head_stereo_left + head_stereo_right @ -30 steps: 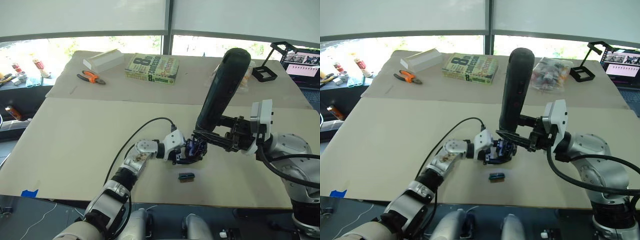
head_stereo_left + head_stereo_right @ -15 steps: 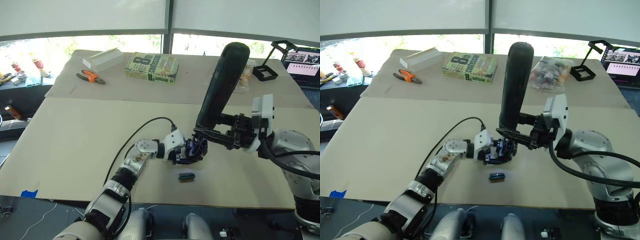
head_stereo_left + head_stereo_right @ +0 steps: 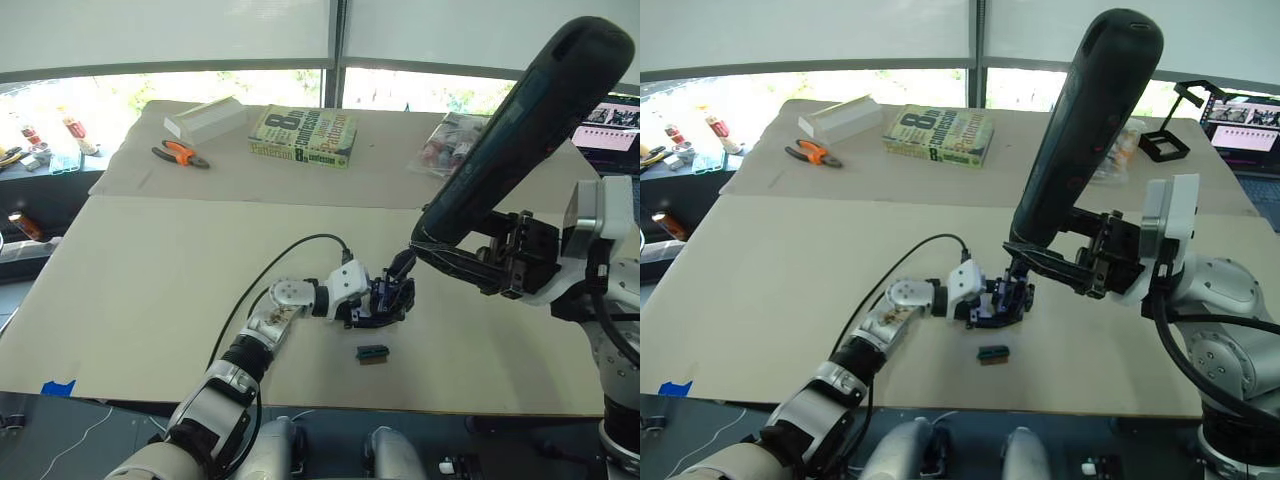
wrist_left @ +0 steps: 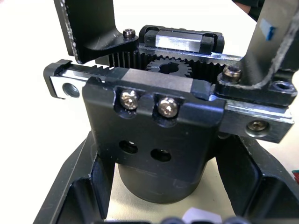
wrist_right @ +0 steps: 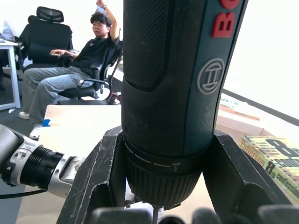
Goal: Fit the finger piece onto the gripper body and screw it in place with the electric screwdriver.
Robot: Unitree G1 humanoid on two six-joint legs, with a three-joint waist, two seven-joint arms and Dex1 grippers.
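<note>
One book (image 3: 305, 136) lies to the right of orange pliers (image 3: 181, 155).

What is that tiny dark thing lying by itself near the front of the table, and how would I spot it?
Start at the big tan table and find the left end effector clamped around the gripper body near the middle. Just in front of it, toward the robot, lies a small dark block with a greenish top. Unlike its neighbours, it lies loose and alone, with nothing holding it.
</note>
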